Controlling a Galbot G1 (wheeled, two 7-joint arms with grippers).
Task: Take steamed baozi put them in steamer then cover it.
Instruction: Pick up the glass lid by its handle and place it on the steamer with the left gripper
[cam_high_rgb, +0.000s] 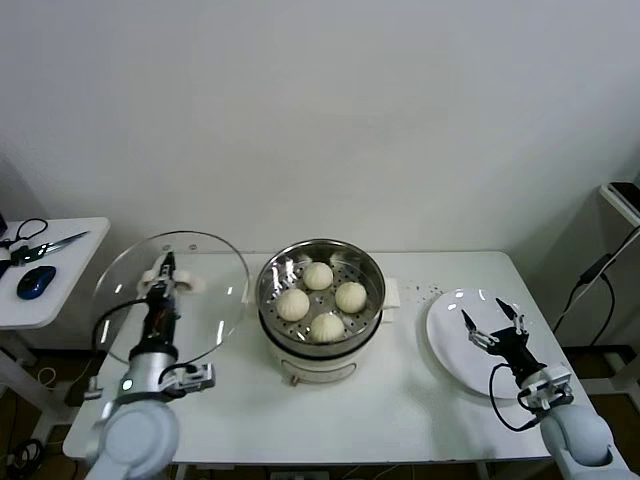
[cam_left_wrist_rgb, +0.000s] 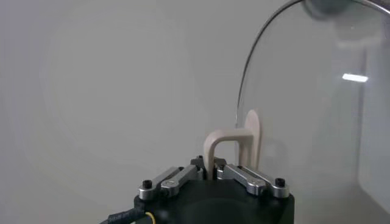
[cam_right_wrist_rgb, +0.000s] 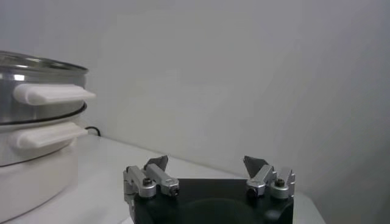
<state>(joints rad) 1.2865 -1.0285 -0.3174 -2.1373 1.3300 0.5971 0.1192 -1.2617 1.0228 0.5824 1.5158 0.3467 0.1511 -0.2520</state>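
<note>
Several steamed baozi (cam_high_rgb: 318, 275) lie in the steamer (cam_high_rgb: 320, 338), a shiny steel pot on a white base at the table's middle. The cover (cam_high_rgb: 200, 290), a clear glass lid, is held up roughly level to the left of the steamer. My left gripper (cam_high_rgb: 164, 268) is shut on its white handle (cam_left_wrist_rgb: 226, 146); the glass (cam_left_wrist_rgb: 317, 109) shows just past the handle in the left wrist view. My right gripper (cam_high_rgb: 491, 318) hovers open over the white plate (cam_high_rgb: 450, 345) at the right, holding nothing. The steamer's side (cam_right_wrist_rgb: 30, 140) shows in the right wrist view beside the open right gripper (cam_right_wrist_rgb: 207, 165).
A white side table (cam_high_rgb: 60, 290) at far left carries scissors (cam_high_rgb: 45, 243) and a blue mouse (cam_high_rgb: 36, 281). Small dark crumbs (cam_high_rgb: 428, 291) dot the table between steamer and plate. A cable (cam_high_rgb: 590, 275) hangs past the table's right edge.
</note>
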